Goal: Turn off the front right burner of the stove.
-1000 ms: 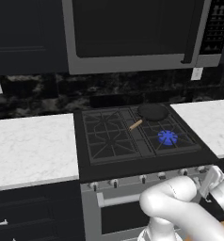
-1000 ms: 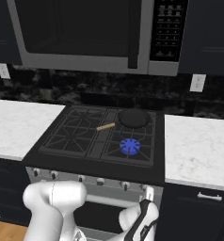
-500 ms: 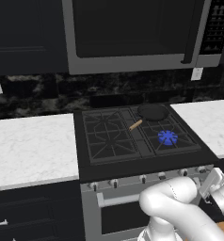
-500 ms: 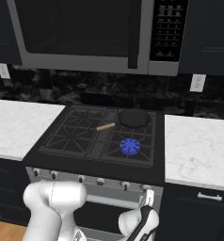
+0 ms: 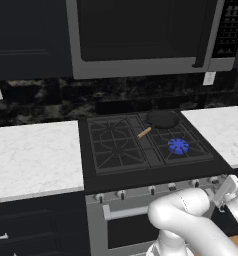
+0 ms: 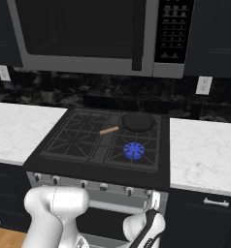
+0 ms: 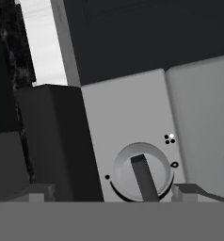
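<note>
Front right burner point(image 5: 178, 146) burns blue at the near right of the stove point(image 5: 111, 172). Gripper point(image 7: 109, 190) is wide open, empty, with a panel knob point(image 7: 143, 172) between its tips. Advise centring on the knob's bar, closing squarely, then turning

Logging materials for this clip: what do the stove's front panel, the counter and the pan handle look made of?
The stove front panel: brushed steel, by its flat grey sheen. The counter: white marble-like stone, faint grey veining. The pan handle: probably wood, given its tan colour.
</note>
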Robot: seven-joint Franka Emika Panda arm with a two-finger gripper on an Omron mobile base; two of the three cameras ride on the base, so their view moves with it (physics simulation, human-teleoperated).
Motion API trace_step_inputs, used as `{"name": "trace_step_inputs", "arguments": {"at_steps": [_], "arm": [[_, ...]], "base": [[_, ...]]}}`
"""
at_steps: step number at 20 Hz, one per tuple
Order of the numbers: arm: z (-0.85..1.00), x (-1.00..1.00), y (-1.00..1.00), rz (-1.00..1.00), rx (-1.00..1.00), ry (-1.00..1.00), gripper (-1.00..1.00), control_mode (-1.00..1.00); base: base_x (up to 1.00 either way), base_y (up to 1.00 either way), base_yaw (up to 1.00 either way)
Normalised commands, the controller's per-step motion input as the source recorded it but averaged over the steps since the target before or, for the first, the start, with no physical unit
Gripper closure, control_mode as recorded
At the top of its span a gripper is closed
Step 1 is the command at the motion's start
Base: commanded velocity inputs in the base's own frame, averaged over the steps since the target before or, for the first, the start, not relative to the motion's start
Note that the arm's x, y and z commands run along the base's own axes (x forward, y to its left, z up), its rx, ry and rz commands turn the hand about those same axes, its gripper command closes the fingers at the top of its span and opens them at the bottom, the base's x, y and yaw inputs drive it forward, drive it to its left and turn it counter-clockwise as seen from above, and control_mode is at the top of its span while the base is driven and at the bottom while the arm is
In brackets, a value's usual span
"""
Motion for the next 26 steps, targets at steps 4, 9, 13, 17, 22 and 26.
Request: {"name": "trace_step_inputs", "arguments": {"at_steps": [4,9,13,17,22,26], "arm": [[0.29,0.31,0.0,0.0,-0.02,0.0,-1.0,-1.0],[-0.44,0.11,0.0,0.13,-0.2,0.0,-1.0,-1.0],[-0.19,0.01,0.0,0.03,-0.1,0.0,-1.0,-1.0],[-0.19,0.01,-0.02,0.0,-0.09,-0.03,-1.0,-1.0],[-0.16,-0.19,-0.03,0.01,-0.13,-0.18,-1.0,-1.0],[0.0,-0.08,-0.03,0.02,-0.1,-0.23,-1.0,-1.0]], "base": [[0.0,0.0,0.0],[0.0,0.0,0.0],[0.0,0.0,0.0],[0.0,0.0,0.0],[0.0,0.0,0.0],[0.0,0.0,0.0]]}}
